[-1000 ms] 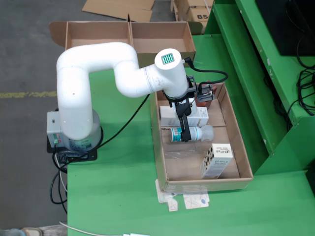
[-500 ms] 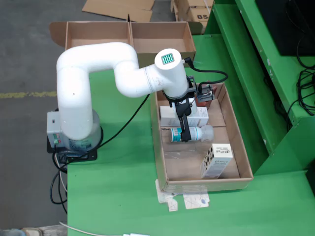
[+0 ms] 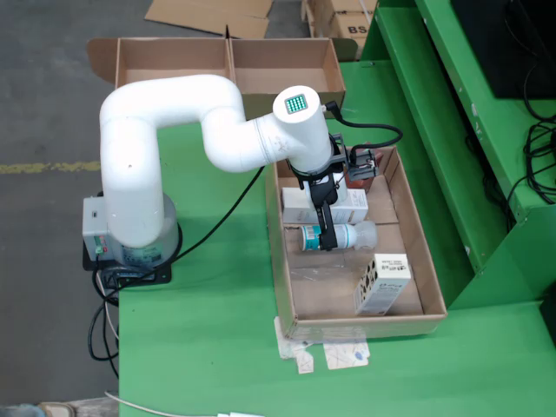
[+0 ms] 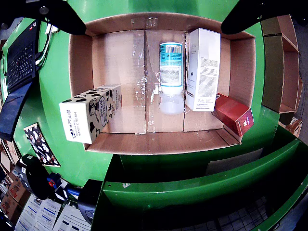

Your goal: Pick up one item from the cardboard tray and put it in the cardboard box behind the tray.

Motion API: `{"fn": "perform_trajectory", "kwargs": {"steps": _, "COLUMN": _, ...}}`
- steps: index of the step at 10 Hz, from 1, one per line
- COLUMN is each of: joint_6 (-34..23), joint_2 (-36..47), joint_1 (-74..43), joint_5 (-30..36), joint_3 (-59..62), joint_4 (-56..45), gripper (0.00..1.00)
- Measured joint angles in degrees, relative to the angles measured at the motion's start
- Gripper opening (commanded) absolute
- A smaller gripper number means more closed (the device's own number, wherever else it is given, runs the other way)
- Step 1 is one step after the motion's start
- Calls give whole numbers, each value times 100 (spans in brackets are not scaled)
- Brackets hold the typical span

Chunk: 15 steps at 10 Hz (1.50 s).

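The cardboard tray (image 3: 432,287) lies on the green table and holds several items. A clear bottle with a blue label (image 3: 347,236) (image 4: 171,67) lies on its side in the middle. A white box (image 3: 300,204) (image 4: 203,70) lies next to it. A red box (image 3: 363,167) (image 4: 234,114) leans at the tray's far end. A cow-pattern hand cream box (image 3: 382,282) (image 4: 91,113) stands at the near end. My gripper (image 3: 326,236) (image 4: 154,26) hangs above the bottle, its jaws wide apart and empty. The two-compartment cardboard box (image 3: 228,62) (image 4: 280,62) sits behind the tray.
The arm's base (image 3: 130,248) stands at the table's left edge with cables beside it. A raised green shelf (image 3: 486,156) runs along the tray's right side. Loose papers (image 3: 334,354) lie in front of the tray. A laptop (image 4: 19,57) shows in the wrist view.
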Motion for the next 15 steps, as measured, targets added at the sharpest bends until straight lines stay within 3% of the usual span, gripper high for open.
{"fn": "perform_trajectory", "kwargs": {"steps": 15, "joint_6": 44, "joint_2": -123, "joint_1": -35, "joint_5": -35, "joint_3": 96, "joint_4": 18, "gripper": 100}}
